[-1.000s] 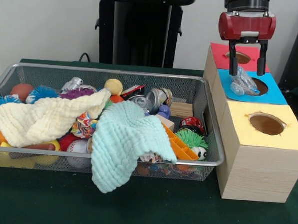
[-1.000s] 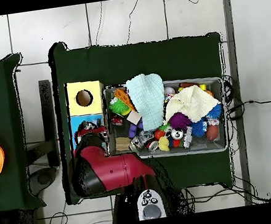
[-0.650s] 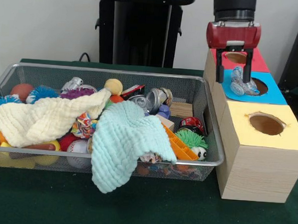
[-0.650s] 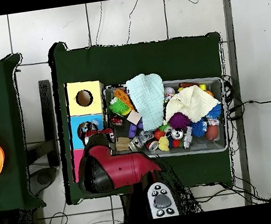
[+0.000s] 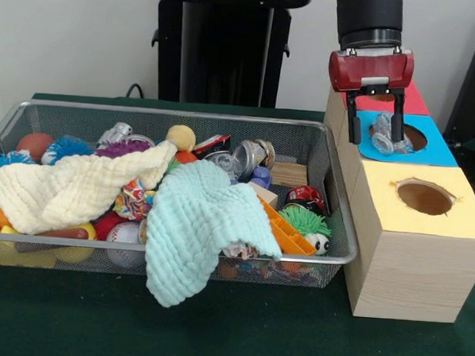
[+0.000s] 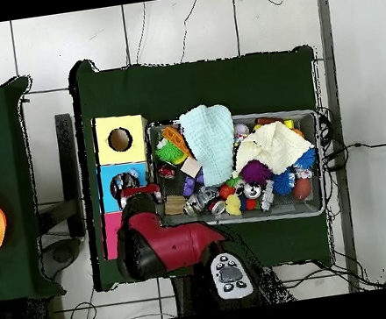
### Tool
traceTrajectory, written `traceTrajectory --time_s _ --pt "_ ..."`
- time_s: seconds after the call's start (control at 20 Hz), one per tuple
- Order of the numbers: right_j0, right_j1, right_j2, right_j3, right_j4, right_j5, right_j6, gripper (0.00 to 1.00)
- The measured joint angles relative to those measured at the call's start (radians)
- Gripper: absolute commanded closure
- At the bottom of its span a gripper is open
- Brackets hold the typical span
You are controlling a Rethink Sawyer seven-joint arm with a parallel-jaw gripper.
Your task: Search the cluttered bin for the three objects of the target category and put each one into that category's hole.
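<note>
Gripper: we see the red gripper (image 5: pixel 375 129) with its two black fingers spread wide, straddling the bottle over the blue panel.
Bottle: a crumpled clear plastic bottle (image 5: pixel 387 136) lies between the fingers, on the blue panel (image 5: pixel 438 149), touching its round hole's left edge.
Box: a wooden box (image 5: pixel 412 267) with red, blue and yellow tops, each holed.
Bin: left of it, a wire mesh bin (image 5: pixel 33 115) heaped with toys.
Cloths: a soft mint cloth (image 5: pixel 195 228) spills over the near rim; a cream cloth (image 5: pixel 69 189) lies left.

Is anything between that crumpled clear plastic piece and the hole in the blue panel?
Nothing visible. The crumpled clear plastic piece lies on the blue panel at the hole rim, between the open gripper fingers.
</note>
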Motion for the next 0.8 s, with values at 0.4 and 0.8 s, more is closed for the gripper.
traceTrajectory --time_s 0.4,0.8 --pt "-0.001 0.000 0.002 0.001 0.000 0.000 0.000 0.00" --pt "-0.001 -0.017 0.013 0.016 0.041 0.051 0.000 0.00"
